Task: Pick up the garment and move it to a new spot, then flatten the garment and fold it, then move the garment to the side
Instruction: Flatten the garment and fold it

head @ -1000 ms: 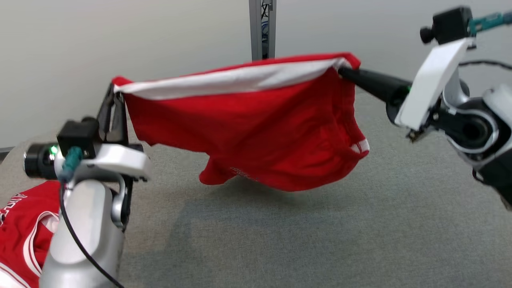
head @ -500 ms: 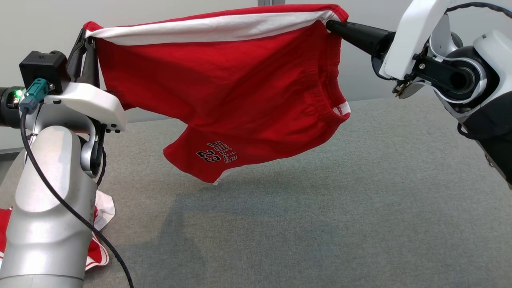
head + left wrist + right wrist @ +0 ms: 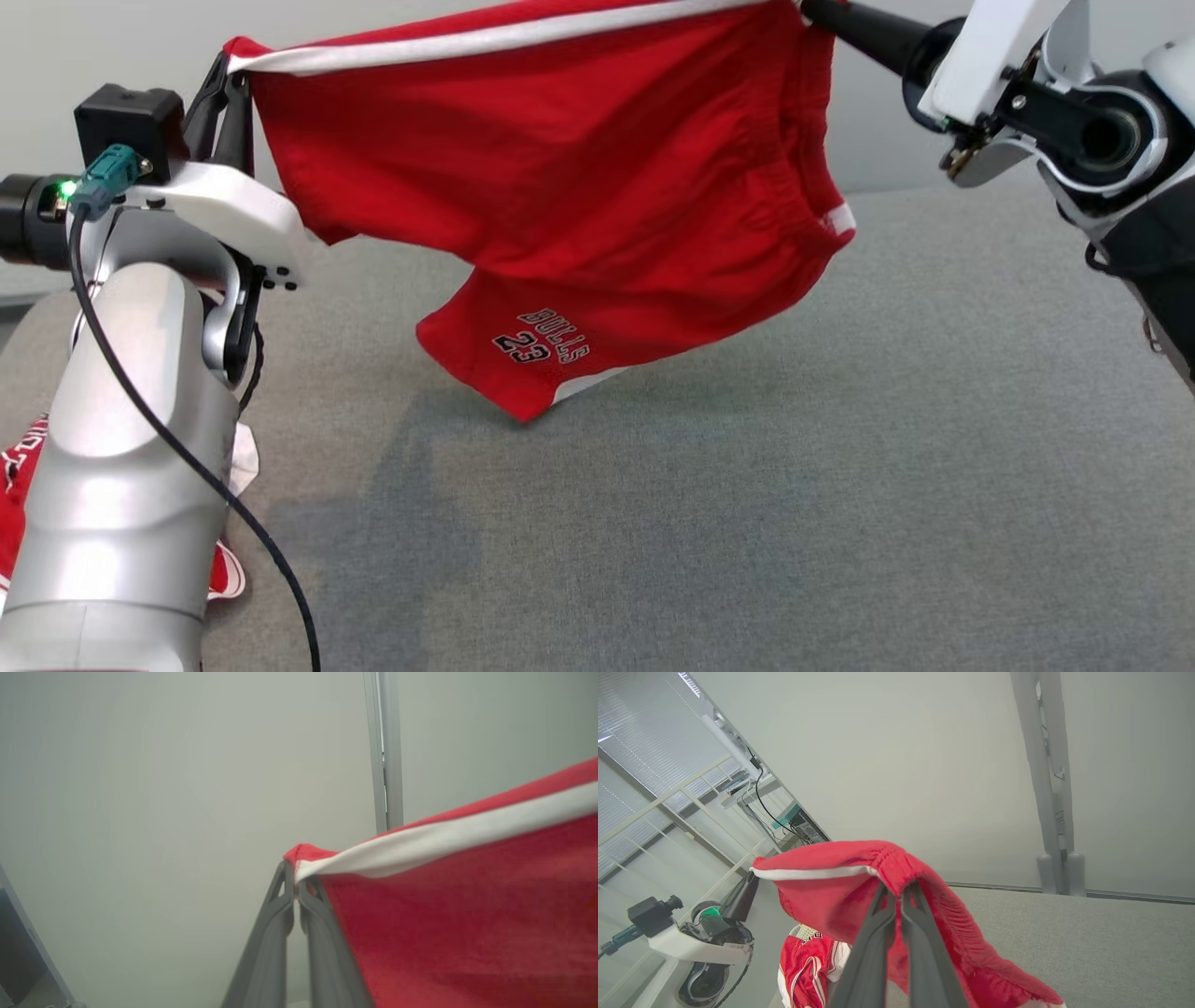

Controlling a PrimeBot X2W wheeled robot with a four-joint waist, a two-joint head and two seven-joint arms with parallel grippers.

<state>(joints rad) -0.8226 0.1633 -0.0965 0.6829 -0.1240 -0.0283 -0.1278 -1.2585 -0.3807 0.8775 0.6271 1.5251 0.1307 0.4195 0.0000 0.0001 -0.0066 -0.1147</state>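
Clamped on the garment (image 3: 579,168) at a leg-hem corner and a waistband corner: left end effector (image 3: 231,75) at ten o'clock, right end effector (image 3: 814,7) at one o'clock. Stretched taut, hanging above the counter (image 3: 794,523), likely to land flat without wrinkles.

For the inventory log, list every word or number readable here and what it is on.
"BULLS": on the hanging leg of the red shorts.
"23": just under it, same leg.
Lettering on the other red garment: cut off, unreadable.
Label on the left wrist's white housing: too small to read.
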